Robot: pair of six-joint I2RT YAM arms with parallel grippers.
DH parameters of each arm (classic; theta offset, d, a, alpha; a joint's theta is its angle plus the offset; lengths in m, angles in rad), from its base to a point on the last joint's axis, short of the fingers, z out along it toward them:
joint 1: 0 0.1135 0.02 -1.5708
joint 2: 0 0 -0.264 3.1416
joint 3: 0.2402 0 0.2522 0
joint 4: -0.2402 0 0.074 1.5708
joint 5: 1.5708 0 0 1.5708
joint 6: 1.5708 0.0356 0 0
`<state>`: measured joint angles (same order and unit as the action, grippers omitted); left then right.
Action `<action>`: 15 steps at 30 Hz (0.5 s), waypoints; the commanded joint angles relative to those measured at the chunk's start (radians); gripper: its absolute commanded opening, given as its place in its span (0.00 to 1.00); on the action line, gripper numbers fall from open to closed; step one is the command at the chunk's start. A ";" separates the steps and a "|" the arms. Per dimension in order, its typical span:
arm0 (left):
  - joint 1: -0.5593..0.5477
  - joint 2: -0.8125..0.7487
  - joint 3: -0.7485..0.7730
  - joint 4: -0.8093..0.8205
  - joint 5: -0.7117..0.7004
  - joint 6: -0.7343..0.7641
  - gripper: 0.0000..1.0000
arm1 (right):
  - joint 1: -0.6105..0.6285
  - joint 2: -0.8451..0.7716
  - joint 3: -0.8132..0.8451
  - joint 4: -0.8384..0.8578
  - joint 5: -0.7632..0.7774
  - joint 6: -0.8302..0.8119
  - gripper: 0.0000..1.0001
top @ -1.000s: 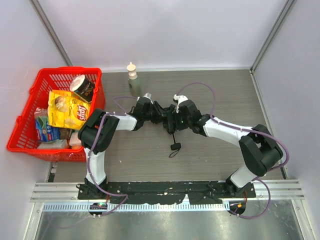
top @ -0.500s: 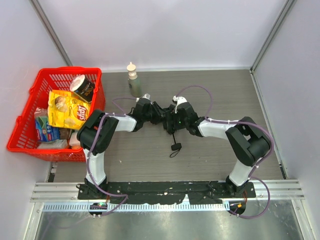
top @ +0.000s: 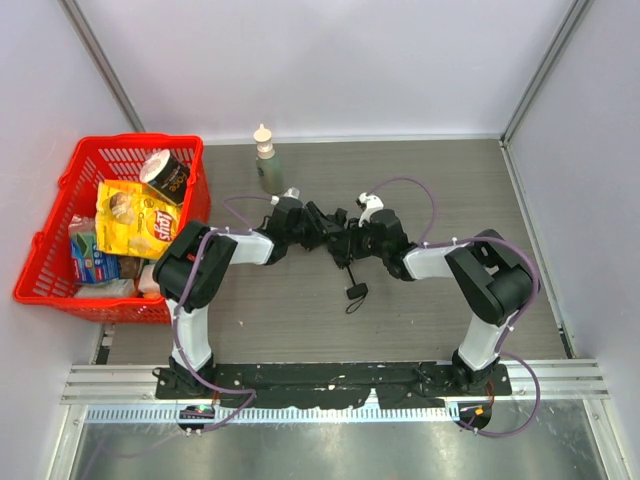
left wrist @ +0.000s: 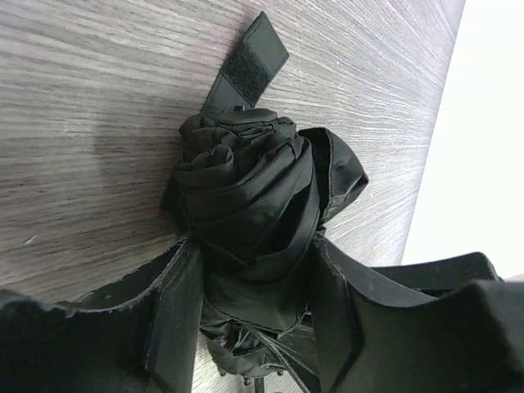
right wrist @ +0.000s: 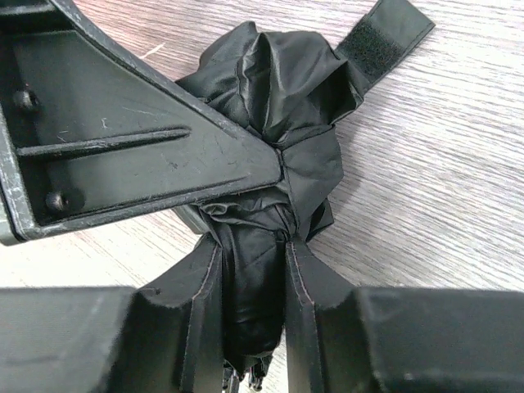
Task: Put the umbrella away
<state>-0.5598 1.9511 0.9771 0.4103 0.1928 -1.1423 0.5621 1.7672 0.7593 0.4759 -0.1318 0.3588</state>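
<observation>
The umbrella [top: 332,228] is a crumpled black bundle lying mid-table between both arms, its small handle and wrist loop [top: 355,292] trailing toward the near side. My left gripper [top: 316,222] comes in from the left, and in the left wrist view its gripper [left wrist: 250,303] is opening around the rolled fabric [left wrist: 246,188]. A velcro strap [left wrist: 246,70] sticks out beyond the roll. My right gripper [top: 352,240] meets it from the right. In the right wrist view the right gripper [right wrist: 252,303] pinches a narrow fold of the umbrella [right wrist: 278,90], just below the left gripper's finger [right wrist: 123,123].
A red basket [top: 40,262] holding a yellow snack bag [top: 135,215] and a dark tub [top: 165,175] stands at the left. A bottle [top: 265,160] stands near the back wall, close behind the left gripper. Walls close off the back and both sides.
My right gripper has shut on the umbrella's fabric, and its wrist has shifted slightly to the right. The handle with its loop slid a little. The left arm has stayed in place.
</observation>
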 commanded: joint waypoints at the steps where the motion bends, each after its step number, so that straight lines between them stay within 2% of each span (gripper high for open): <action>1: -0.022 -0.018 -0.046 -0.194 0.045 0.085 0.56 | -0.011 0.066 -0.067 0.107 -0.109 -0.007 0.01; 2: -0.015 -0.029 -0.041 -0.194 0.056 0.099 0.68 | -0.013 0.067 -0.071 0.112 -0.117 -0.011 0.01; 5: 0.003 -0.064 -0.040 -0.208 0.088 0.118 0.81 | -0.013 0.069 -0.075 0.122 -0.118 -0.015 0.01; 8: 0.032 -0.121 -0.049 -0.226 0.108 0.151 0.90 | -0.013 0.051 -0.090 0.128 -0.118 -0.024 0.01; 15: 0.126 -0.236 -0.091 -0.277 0.152 0.176 0.93 | -0.013 0.008 -0.117 0.122 -0.103 -0.070 0.01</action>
<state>-0.4850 1.7882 0.9058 0.1986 0.3069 -1.0077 0.5438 1.7935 0.6842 0.6727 -0.2382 0.3607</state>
